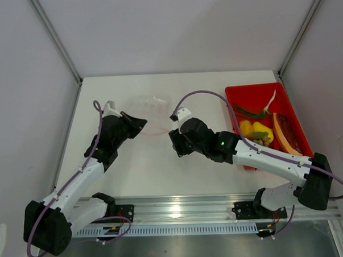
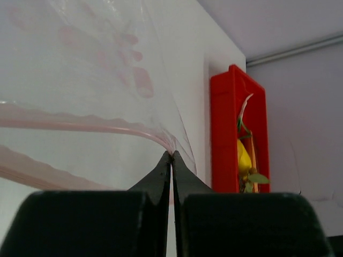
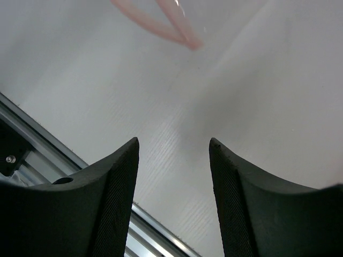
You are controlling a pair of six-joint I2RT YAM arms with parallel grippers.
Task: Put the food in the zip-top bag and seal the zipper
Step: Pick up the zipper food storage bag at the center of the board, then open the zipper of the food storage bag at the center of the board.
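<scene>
We take the red tray (image 1: 255, 90) as our landmark. It sits at the far right of the table (image 1: 162, 174), and all the food we can make out lies inside it. Two yellow peppers (image 1: 257, 130) are near its middle, the green onion (image 1: 251, 110) is toward its far end, and the melon slice (image 1: 285, 136) lies along its right wall. The grapes and chili we cannot pick out. The clear bag (image 1: 150, 106) is held up above the table well to the left of the tray, with its zipper (image 1: 154, 131) along the edge nearer the arms. The left gripper (image 1: 138, 123) reaches in at the side of the bag away from the tray. In its wrist view the jaws are pressed together, tips meeting, and the pink strip curves straight down into them, so we read it as pinching the bag at the zipper. A second pink strip runs lower, apart from the first, so the mouth is unsealed there. Past the film, the tray stands on the far side with a pepper showing inside. The right gripper (image 1: 176, 145) hangs between the bag and the tray, close to the end of the zipper that faces the tray. Its fingers (image 3: 120, 176) stand moderately apart with only bare table between them, holding nothing. The zipper end lies beyond the fingertips, not touching them, and the metal rail (image 3: 32, 134) crosses the corner on the side away from the tray.
</scene>
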